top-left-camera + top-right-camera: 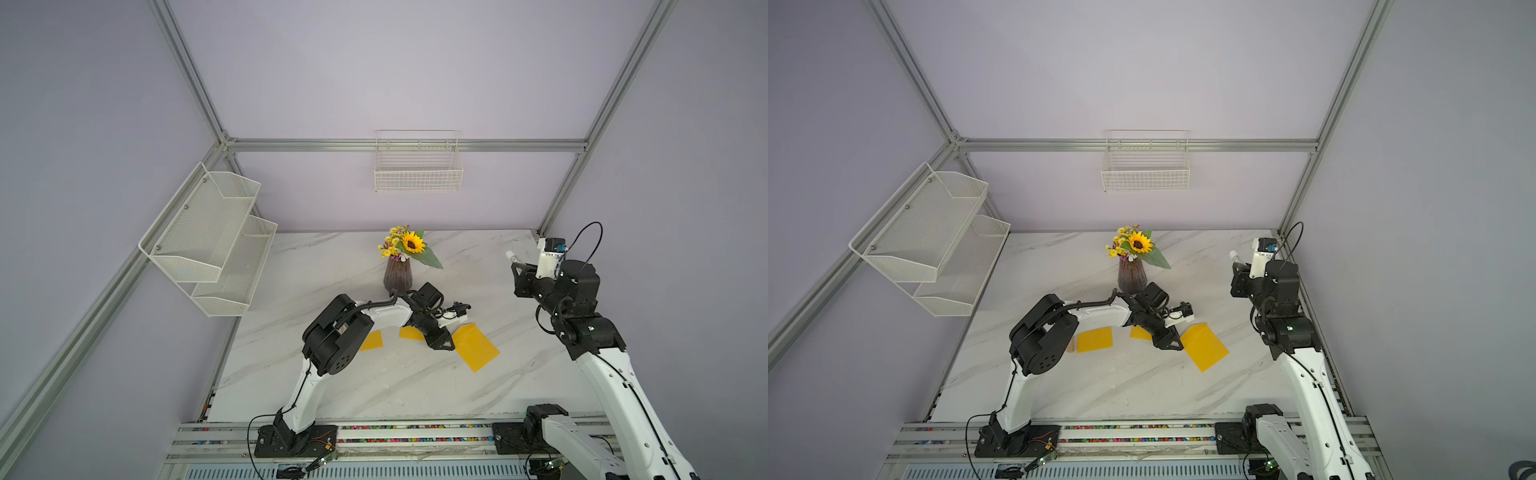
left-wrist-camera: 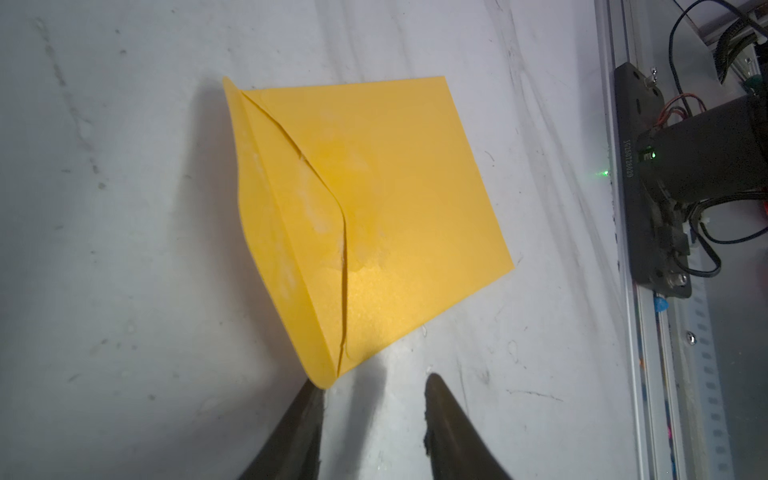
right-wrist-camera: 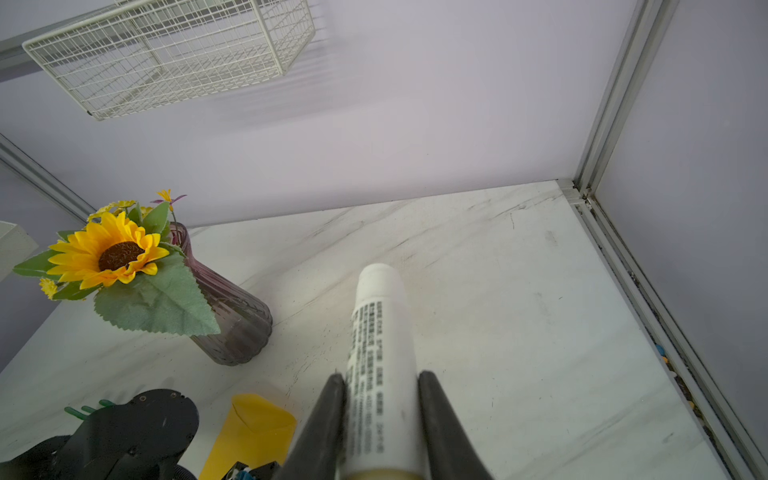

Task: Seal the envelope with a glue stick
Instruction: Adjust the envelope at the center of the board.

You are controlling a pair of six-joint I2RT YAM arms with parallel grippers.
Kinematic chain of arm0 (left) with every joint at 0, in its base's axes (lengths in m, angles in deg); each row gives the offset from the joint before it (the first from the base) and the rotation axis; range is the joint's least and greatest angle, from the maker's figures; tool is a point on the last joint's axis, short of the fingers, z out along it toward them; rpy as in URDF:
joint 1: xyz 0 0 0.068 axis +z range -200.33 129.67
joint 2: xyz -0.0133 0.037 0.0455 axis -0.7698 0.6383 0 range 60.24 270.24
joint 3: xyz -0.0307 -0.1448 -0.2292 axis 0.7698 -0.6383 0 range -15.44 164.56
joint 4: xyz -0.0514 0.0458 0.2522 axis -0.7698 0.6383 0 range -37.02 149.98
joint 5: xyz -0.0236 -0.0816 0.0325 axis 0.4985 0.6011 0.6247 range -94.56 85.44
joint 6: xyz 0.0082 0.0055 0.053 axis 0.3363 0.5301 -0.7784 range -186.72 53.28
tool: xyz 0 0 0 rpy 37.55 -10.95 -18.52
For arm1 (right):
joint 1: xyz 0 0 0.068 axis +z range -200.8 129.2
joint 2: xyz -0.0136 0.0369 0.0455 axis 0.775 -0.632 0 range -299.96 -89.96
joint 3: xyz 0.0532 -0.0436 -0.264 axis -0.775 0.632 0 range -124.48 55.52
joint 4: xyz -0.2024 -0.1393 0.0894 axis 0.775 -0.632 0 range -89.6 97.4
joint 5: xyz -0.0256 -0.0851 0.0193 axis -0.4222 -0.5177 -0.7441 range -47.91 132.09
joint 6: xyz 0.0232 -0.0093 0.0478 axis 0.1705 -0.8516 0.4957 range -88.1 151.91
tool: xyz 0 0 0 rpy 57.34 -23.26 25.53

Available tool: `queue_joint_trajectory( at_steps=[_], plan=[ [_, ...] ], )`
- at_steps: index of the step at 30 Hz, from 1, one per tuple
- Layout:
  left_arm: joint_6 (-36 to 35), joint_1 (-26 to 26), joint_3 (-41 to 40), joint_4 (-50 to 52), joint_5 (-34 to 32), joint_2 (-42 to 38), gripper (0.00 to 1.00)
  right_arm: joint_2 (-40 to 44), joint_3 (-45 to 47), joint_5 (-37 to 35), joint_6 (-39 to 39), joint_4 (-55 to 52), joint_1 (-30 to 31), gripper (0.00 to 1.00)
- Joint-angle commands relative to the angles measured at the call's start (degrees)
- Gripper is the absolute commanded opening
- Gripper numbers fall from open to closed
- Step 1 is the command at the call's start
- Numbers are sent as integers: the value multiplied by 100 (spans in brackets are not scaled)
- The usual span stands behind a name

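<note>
**Left wrist view: flap standing up, not yet folded over**

Left wrist view shows the yellow envelope [image 2: 407,199] lying flat on the marble worktop [image 2: 124,249], its flap [image 2: 291,232] standing up and marked with whitish glue smears. The flap's edge stands clear of the worktop, with a soft shadow under it. The left pincer [image 2: 374,384] sits just beside one corner of the envelope, its jaws moderately parted with nothing between them.

In a top view the envelope [image 1: 476,347] lies right of the middle, nearer than the flower vase [image 1: 397,276]. At the far right, well apart from it, the right pincer [image 3: 382,378] is raised above the worktop and clamped on the glue stick [image 3: 382,316], whose white end points away from the wrist.

Gluing looks finished, so the step in hand is probably folding the flap shut. The next move likely calls for the left pincer to fold the flap over and bear down along its edge without sliding the envelope.
</note>
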Motion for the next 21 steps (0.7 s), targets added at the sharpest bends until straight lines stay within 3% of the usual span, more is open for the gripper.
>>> queue_joint_trajectory(
  at_steps=[1, 9, 15, 21],
  plan=[
    [347, -137, -294, -342, -122, -225, 41, -10, 18, 74, -48, 49, -11, 0],
    [486, -184, -447, -770, -925, -356, 37, -42, 7, 72, -80, 49, -12, 0],
    [528, -194, -126, -756, -949, -158, 36, -53, -4, 47, -96, 50, -11, 0],
    [556, -226, -39, -753, -903, -26, 30, -5, 22, 19, -92, 35, -12, 0]
  ],
)
